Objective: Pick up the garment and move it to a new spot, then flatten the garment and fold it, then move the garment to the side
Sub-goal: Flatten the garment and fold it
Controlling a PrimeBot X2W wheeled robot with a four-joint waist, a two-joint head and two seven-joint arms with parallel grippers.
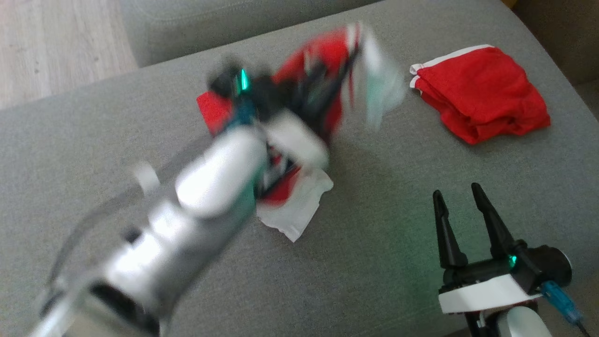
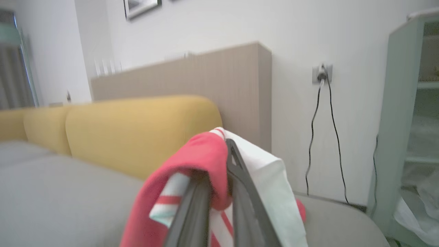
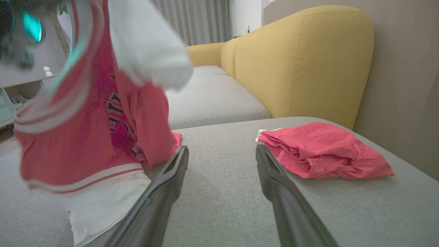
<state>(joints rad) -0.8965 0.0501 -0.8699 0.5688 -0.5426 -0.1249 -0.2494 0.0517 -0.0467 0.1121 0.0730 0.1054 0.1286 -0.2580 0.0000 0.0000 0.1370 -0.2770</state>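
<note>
You are early in the job: your left gripper (image 2: 216,160) has its two dark fingers pressed together on a bunched fold of the red-and-white jersey (image 2: 192,154), red cloth draped over one finger and white over the other, so the pick-up looks made. In the right wrist view the jersey hangs from that grip with its lettered front and striped hem dangling, and its lower white edge appears to rest on the grey sofa cushion (image 1: 374,224), though blur makes that uncertain. The head view is smeared around the left arm, so I judge this to be the carrying step; the jersey is not yet set down at a new spot. Your right gripper (image 1: 457,189) sits low at the near right with its fingers spread and nothing between them. A second red garment (image 1: 482,93) lies bundled on the far right of the cushion, near the yellow backrest (image 3: 301,61); keep clear of it when you choose a landing place. Left for you: placing, flattening, folding, then moving the jersey aside
</note>
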